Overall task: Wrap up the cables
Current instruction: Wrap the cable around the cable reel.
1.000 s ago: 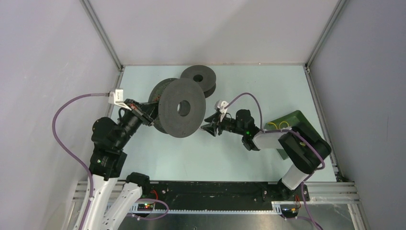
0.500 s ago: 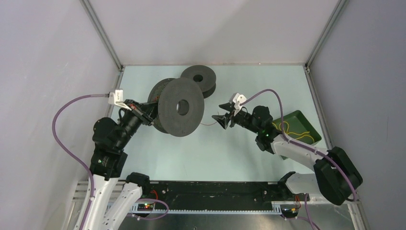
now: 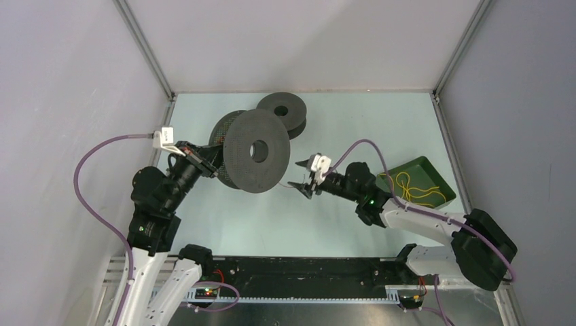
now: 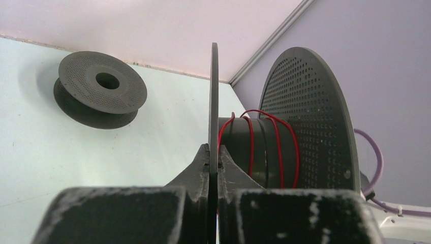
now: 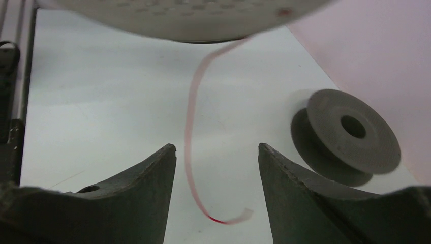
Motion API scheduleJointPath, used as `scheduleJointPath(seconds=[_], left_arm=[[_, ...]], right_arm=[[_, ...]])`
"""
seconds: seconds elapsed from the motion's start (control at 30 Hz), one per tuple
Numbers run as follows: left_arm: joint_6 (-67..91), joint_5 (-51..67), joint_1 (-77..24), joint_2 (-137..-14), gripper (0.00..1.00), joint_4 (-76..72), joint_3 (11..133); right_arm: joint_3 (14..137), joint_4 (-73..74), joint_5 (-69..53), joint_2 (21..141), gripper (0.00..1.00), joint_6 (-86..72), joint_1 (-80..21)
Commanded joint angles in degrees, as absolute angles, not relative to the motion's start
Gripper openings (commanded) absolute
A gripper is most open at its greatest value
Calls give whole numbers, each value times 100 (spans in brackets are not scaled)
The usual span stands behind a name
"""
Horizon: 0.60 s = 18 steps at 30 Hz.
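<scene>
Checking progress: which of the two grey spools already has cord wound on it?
The spool held on edge by the left end effector: red cord loops around its core. The other spool, lying flat farther back, looks bare.

In the top view I see flat, even overhead light, no glare, only soft shadows under the upright spool [image 3: 241, 166] and the flat spool [image 3: 293, 117]. My right wrist view is smeared: the red cable [image 5: 190, 127] looks pale and streaked, the upright spool's rim above it washed out and unfocused. My left wrist view is sharp, grainy only up close.
</scene>
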<state>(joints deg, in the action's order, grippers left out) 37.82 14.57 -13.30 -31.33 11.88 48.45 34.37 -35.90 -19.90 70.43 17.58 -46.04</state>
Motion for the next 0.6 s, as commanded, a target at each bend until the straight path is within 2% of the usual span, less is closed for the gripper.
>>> scheduleJointPath(seconds=[0.0,0.27,0.47,0.53,0.57], left_arm=[[4104,1274,-1269,-3009,0,711,4945],[4451,1204,-1274,-2976,0,706,4964],[4764,1183,-1270,-2926,0,712,4992],[4874,1106,-1266,-2888,0,713,4968],[4902,1067,-1266,-2867,0,712,4962]], right_arm=[[3317,-4250,-1358,7313,68,2552,-5128],[3305,-5710,399,8402,72,3649,-5970],[3451,-7052,1399,9391,69,4277,-6113],[3477,-7133,1375,9548,51,4312,-6129],[3474,-7094,1355,9579,30,4274,-6136]])
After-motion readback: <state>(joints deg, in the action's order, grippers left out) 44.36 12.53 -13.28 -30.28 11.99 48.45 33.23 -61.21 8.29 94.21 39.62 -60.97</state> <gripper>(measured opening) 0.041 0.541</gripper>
